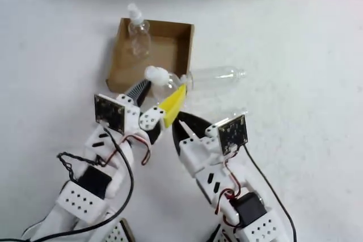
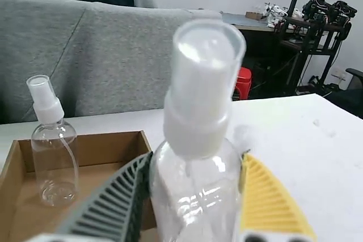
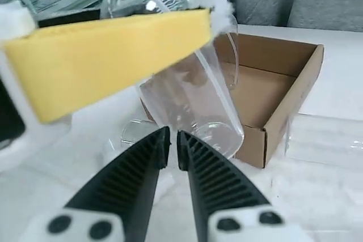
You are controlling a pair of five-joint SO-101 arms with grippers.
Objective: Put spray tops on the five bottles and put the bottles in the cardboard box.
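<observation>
My left gripper is shut on a clear bottle with a white spray top, held upright just in front of the cardboard box; its grey and yellow fingers press the body from both sides. Inside the box stands another topped bottle near the far wall. A topless clear bottle lies on the table right of the box. My right gripper is shut and holds nothing, low beneath the held bottle.
White table all around, with open room to the right and far side of the box. A grey sofa backs the table's far edge. The two arms stand close together at the near edge.
</observation>
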